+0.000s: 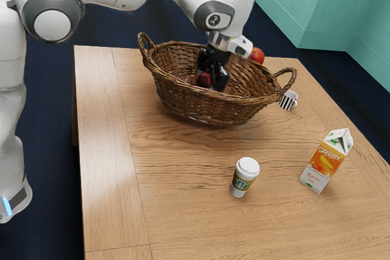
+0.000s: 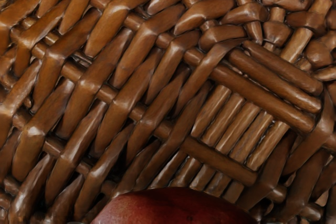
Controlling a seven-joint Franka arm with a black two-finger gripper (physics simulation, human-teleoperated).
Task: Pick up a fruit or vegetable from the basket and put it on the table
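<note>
Inside the brown woven wicker basket, my black two-finger gripper is grasping a rounded, dark-red fruit between its jaws.

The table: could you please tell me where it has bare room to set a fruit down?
Bare wood lies between the basket and the lidded cup, between that cup and the carton, and on the cup's side toward the exterior view's left. It's crowded where the striped mug and round red thing sit near the basket.

light-wood tabletop: bright, pale glare toward exterior view's left
brown wicker basket: glossy highlights, dark gaps, soft shadow beneath
</note>
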